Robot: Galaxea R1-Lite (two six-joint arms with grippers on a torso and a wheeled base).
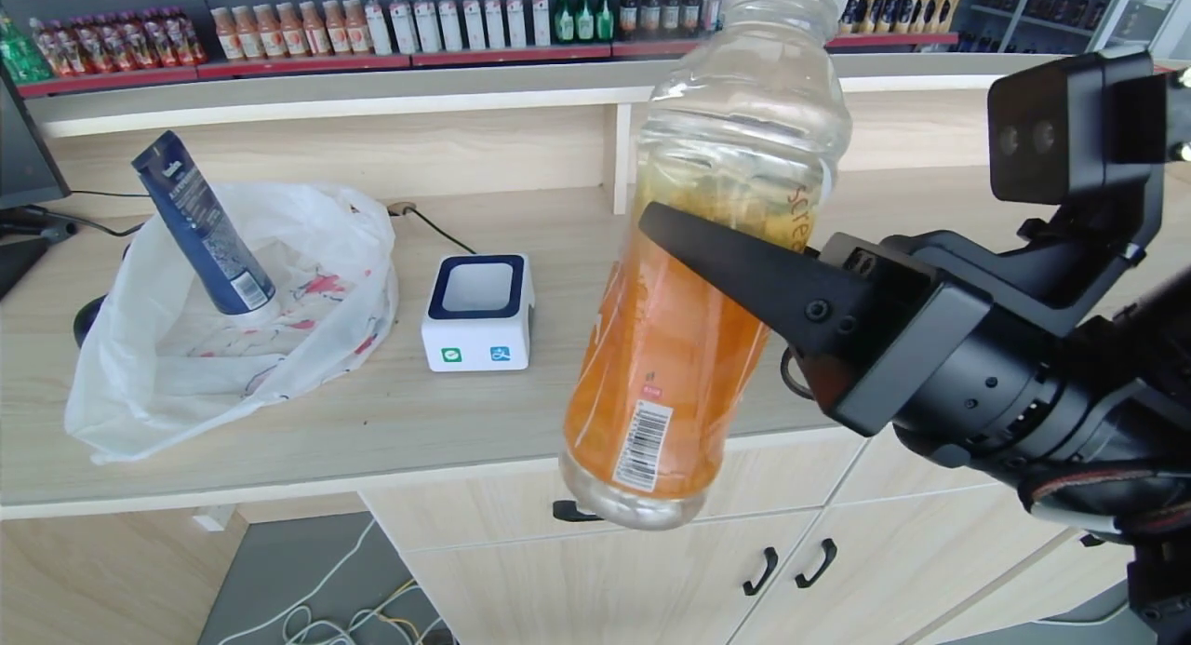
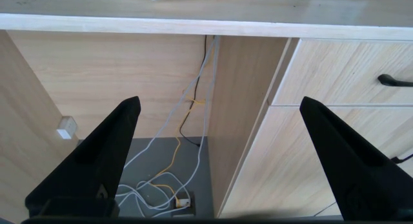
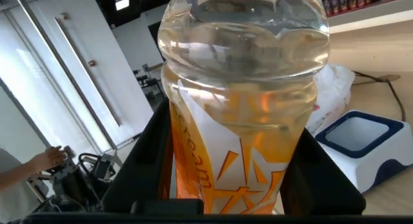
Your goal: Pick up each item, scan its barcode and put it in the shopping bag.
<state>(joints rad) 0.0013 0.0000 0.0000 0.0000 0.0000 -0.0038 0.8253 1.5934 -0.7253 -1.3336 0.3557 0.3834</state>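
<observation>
Item one, we logged an orange drink bottle (image 1: 670,375): clamped at mid-body by the right hand (image 1: 716,263), held in the air in front of the tabletop (image 1: 419,412) and touching nothing else. It was tilted, base lowest and farthest from the head camera, neck running off the top edge. The orange liquid sat in its lower part, with clear plastic above. We noted its barcode label (image 1: 642,445) just above the base, facing the head camera.

Item two, a white shopping bag (image 1: 167,366): lying open on the left of the tabletop, with a dark blue tube (image 1: 203,226) standing tilted inside it.

Item three, a white scanner box (image 1: 478,312) with a dark blue rim: on the tabletop just beside the bag, on the bottle's side.

Item four, the left hand (image 2: 219,104): fingers wide apart, holding nothing, in front of the tabletop edge and facing the cabinet fronts (image 2: 348,69) and some loose cables (image 2: 161,185) on the floor.

We also listed a shelf of bottles (image 1: 465,21) behind the tabletop.
</observation>
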